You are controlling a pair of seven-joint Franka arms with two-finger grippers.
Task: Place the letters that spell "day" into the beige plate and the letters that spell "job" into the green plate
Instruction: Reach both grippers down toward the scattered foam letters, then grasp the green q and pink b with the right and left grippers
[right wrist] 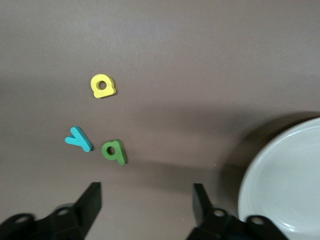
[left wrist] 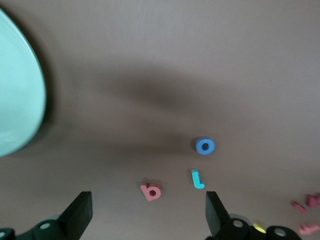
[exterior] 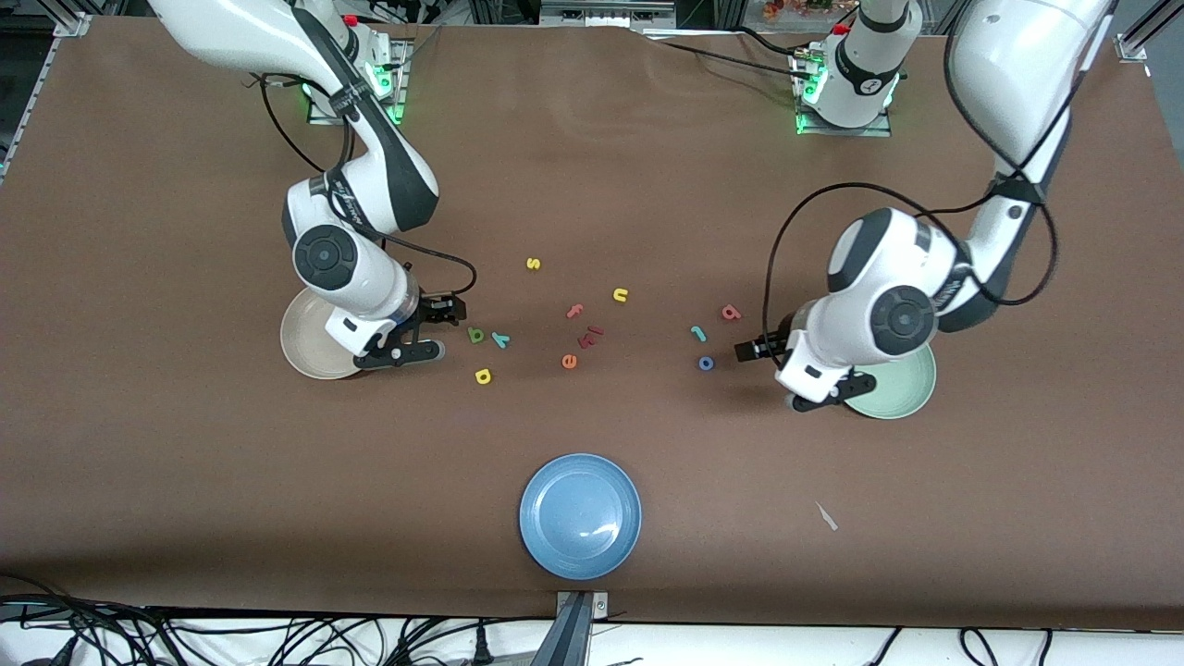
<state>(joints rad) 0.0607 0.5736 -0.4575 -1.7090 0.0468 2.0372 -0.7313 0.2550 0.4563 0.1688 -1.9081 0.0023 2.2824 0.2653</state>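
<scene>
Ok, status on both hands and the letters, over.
Left hand open, well above the table beside the green plate. Right hand open by the beige plate. "day" letters and "job" letters all on table, both plates empty.

The front view looks down from high across the table [exterior: 185,481] at both arms, taking in the whole top. The left wrist view looks close down at the table past the left gripper [left wrist: 148,212], sharing the blue ring [left wrist: 205,146] and green plate [left wrist: 17,95] with it. The right wrist view likewise shares the beige plate [right wrist: 285,180] and yellow letter [right wrist: 102,86].
</scene>
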